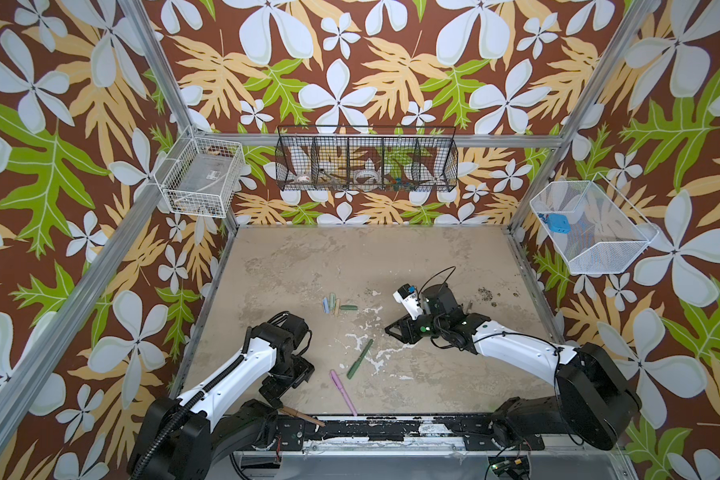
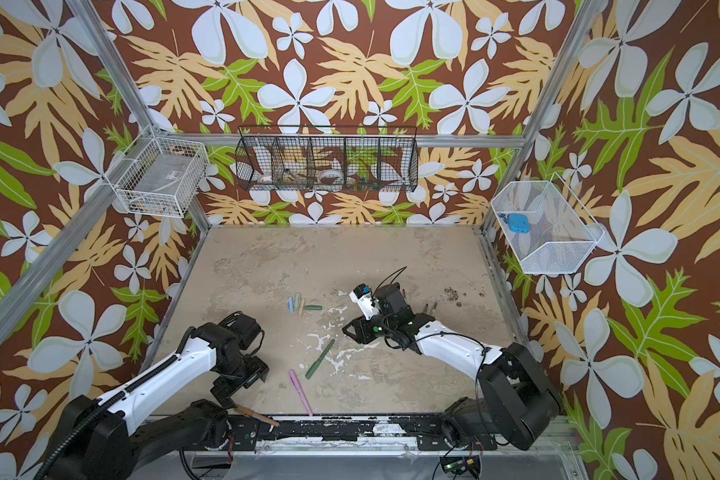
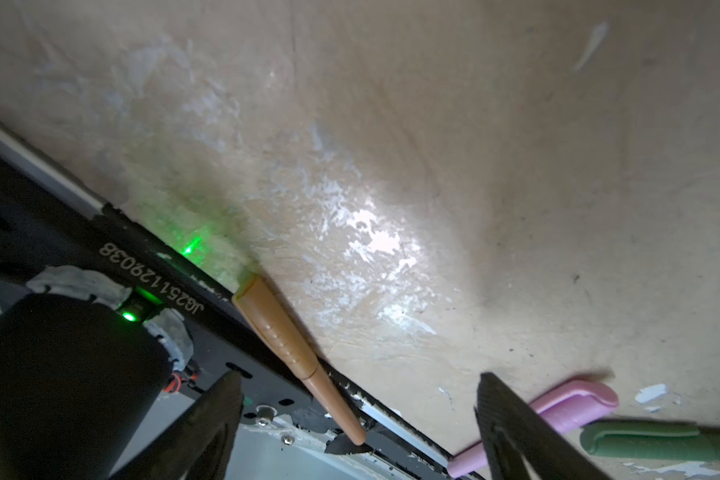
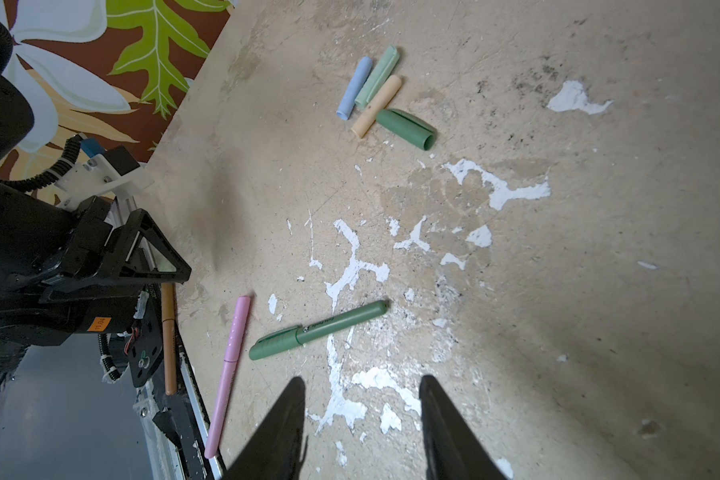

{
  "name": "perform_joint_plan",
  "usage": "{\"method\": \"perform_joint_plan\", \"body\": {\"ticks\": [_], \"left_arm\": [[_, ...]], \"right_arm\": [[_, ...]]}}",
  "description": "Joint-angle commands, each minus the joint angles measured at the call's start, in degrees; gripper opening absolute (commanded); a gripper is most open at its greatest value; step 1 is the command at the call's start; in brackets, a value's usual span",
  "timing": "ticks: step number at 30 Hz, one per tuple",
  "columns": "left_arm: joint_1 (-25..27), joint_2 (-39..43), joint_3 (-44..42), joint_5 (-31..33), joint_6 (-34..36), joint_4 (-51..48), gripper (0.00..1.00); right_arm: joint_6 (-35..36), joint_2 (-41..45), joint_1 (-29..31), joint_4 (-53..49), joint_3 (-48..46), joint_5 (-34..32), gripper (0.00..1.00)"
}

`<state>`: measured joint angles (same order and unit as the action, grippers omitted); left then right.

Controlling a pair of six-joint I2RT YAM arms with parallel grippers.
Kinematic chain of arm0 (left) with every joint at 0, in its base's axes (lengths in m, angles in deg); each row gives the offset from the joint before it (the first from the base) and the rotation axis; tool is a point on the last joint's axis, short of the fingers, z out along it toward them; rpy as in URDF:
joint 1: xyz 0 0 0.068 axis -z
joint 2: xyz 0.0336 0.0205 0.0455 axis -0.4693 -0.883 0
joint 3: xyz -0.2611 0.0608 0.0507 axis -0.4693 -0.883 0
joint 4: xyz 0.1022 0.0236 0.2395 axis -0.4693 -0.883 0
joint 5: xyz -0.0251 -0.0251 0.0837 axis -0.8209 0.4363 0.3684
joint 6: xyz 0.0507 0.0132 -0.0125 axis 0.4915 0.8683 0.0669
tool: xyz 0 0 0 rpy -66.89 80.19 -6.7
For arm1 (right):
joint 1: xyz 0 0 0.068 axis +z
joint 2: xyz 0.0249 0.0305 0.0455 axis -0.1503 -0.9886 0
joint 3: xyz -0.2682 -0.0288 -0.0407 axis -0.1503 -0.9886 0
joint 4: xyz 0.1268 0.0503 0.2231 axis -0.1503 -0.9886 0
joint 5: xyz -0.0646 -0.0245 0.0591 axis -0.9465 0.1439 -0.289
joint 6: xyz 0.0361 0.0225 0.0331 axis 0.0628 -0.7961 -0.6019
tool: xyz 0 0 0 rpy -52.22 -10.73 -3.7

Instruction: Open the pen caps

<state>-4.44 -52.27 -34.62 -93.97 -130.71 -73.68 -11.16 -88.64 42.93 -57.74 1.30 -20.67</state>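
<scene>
A brown pen (image 3: 296, 357) with its cap on lies slantwise across the black front rail (image 1: 371, 428). My left gripper (image 3: 359, 376) hangs open just above the pen's thick end without touching it, and shows in both top views (image 1: 277, 401) (image 2: 229, 397). A capped pink pen (image 4: 231, 365) and a capped green pen (image 4: 316, 330) lie near the front middle. Several loose pen caps (image 4: 377, 106), light blue, pale green, beige and dark green, lie clustered farther back (image 1: 333, 306). My right gripper (image 4: 362, 379) is open and empty over the bare table, right of the green pen (image 1: 359, 358).
The table (image 1: 433, 257) is worn, with white chipped patches. Thin dark sticks (image 2: 429, 307) lie behind the right arm. A black wire basket (image 1: 366, 160) and two white wire baskets (image 1: 198, 176) (image 1: 587, 226) hang on the walls above the table.
</scene>
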Motion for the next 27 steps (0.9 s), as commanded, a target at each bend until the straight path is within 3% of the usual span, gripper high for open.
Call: {"method": "perform_joint_plan", "body": {"ticks": [1, 11, 27], "left_arm": [[1.7, -0.2, -0.3, -0.6, -3.6, -4.4, 0.89], [7.2, -1.5, -0.6, -1.7, -9.9, -2.4, 0.9], [10.3, 0.8, -5.6, 0.6, -15.5, 6.9, 0.9]], "right_arm": [[-0.5, 0.1, -0.3, 1.6, -0.1, 1.8, 0.45], [-1.1, -0.6, -1.2, 2.7, -0.5, 3.2, 0.45], [-1.0, 1.7, -1.2, 3.4, -1.1, 4.7, 0.44]]}}
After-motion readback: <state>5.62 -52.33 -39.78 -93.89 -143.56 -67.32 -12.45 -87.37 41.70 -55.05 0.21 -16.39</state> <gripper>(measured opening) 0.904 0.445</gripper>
